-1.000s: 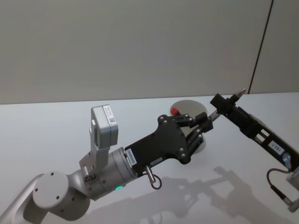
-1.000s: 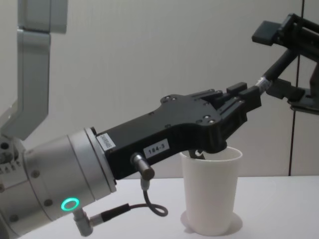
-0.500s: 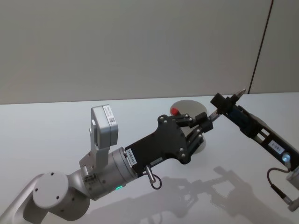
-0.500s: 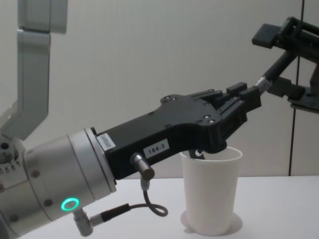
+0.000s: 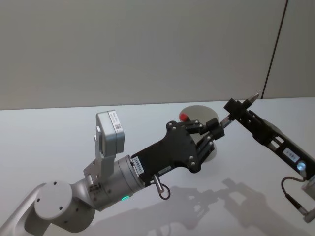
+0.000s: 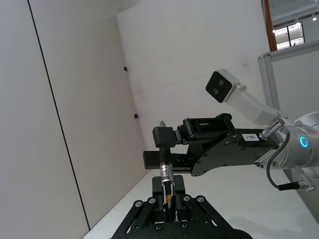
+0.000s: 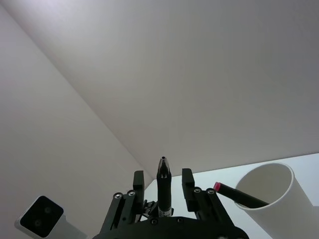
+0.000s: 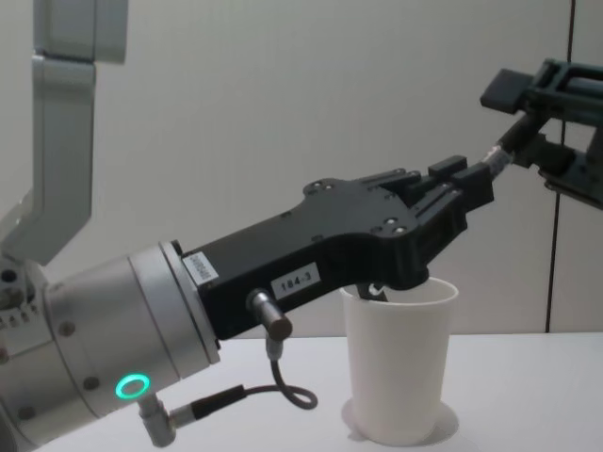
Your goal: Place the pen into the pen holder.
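Above the white paper cup (image 8: 399, 358) on the counter (image 5: 59, 142), the left gripper holds one pen (image 6: 165, 179) as the right closes on it — left gripper (image 5: 215, 129) low, right gripper (image 5: 238, 109) at one o'clock. Handover step: next, one releases.

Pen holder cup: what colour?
Plain white, no pattern; the pen holder shows best in the chest view.

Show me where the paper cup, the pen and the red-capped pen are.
paper cup (image 8: 400, 372): chest view, side wall.
pen (image 7: 163, 191): right wrist view, barrel below the tip.
red-capped pen (image 7: 218, 187): right wrist view, red cap.
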{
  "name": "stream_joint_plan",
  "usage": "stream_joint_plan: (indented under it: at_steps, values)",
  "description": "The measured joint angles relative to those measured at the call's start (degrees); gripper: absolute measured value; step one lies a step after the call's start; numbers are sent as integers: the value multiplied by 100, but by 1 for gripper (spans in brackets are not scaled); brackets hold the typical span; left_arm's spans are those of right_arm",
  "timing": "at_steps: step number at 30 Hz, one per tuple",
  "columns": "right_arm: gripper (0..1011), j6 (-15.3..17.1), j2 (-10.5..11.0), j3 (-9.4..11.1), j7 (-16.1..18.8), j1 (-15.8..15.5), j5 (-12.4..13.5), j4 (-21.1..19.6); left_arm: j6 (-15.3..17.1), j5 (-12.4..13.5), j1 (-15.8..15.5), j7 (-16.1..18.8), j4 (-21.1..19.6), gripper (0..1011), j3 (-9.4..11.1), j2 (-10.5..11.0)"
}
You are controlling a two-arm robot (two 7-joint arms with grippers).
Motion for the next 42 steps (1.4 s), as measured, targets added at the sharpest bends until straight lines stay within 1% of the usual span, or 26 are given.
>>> stream_joint_plan:
  at_steps: [1, 2, 3, 4, 5, 6, 7, 8, 11, 12, 19, 22, 24, 26, 27, 28, 29, 30, 31, 33, 34, 35, 38, 40, 42]
  values:
    - [447, -1, 1, -1, 0, 1, -1, 0, 0, 0, 0, 0, 0, 129, 0, 0]
    - [447, -1, 1, -1, 0, 1, -1, 0, 0, 0, 0, 0, 0, 129, 0, 0]
    - [413, -2, 1, -2, 0, 1, -2, 0, 0, 0, 0, 0, 0, 129, 0, 0]
    - [340, -3, 2, -3, 0, 2, -3, 0, 0, 0, 0, 0, 0, 128, 0, 0]
    - [340, -3, 2, -3, 0, 2, -3, 0, 0, 0, 0, 0, 0, 128, 0, 0]
    - [302, -4, 3, -4, 0, 3, -4, 0, 0, 0, 0, 0, 0, 129, 0, 0]
    - [242, -5, 3, -4, 0, 3, -4, 0, 0, 0, 0, 0, 0, 128, 0, 0]
    - [242, -6, 4, -4, 0, 3, -5, 0, 0, 0, 0, 0, 0, 129, 0, 0]
    - [165, -9, 5, -4, 0, 4, -7, 0, 0, 0, 0, -1, 0, 128, 0, 0]
    - [120, -9, 5, -4, 0, 4, -7, 0, 0, 0, 0, -1, 0, 128, 0, 0]
    - [117, -9, 5, -4, 0, 3, -7, 0, 0, 0, 0, -2, 0, 128, 0, 0]
    - [117, -10, 5, -4, 1, 3, -7, 0, 0, 0, 0, -2, 0, 147, 0, 0]
    - [117, -10, 5, -4, 1, 3, -7, -1, 0, 0, 0, -2, 0, 233, 0, 0]
    - [117, -10, 5, -4, 1, 3, -7, -1, 0, 0, 0, -2, 0, 268, 0, 0]
    - [117, -10, 5, -4, 1, 3, -7, -1, 0, 0, 0, -1, 0, 326, 0, 0]
    - [117, -10, 5, -4, 1, 3, -7, -1, 0, 0, 0, -1, 0, 326, 0, 0]
    - [117, -10, 5, -4, 1, 4, -6, -1, 0, 0, 0, -1, 0, 386, 0, 0]
    - [117, -9, 5, -4, 1, 3, -6, 0, 0, 0, 0, -1, 0, 386, 0, 0]
    - [117, -9, 5, -4, 1, 4, -6, -1, 0, 0, 0, -1, 0, 441, 0, 0]
    - [117, -9, 5, -4, 1, 3, -6, 0, 0, 0, 0, -1, 0, 484, 0, 0]
    - [117, -9, 5, -4, 1, 3, -6, -1, 0, 0, 0, 0, 0, 538, 0, 0]
    - [117, -9, 5, -4, 0, 3, -6, -1, 0, 0, 0, 0, 0, 568, 0, 0]
    - [117, -9, 5, -4, 0, 3, -6, 0, 0, 0, 0, 0, 0, 624, 0, 0]
    - [117, -9, 5, -4, 0, 3, -5, -1, 0, 0, 0, 0, 0, 737, 0, 0]
    - [117, -9, 6, -4, 0, 3, -6, 0, 0, 0, 0, 0, 0, 782, 0, 0]
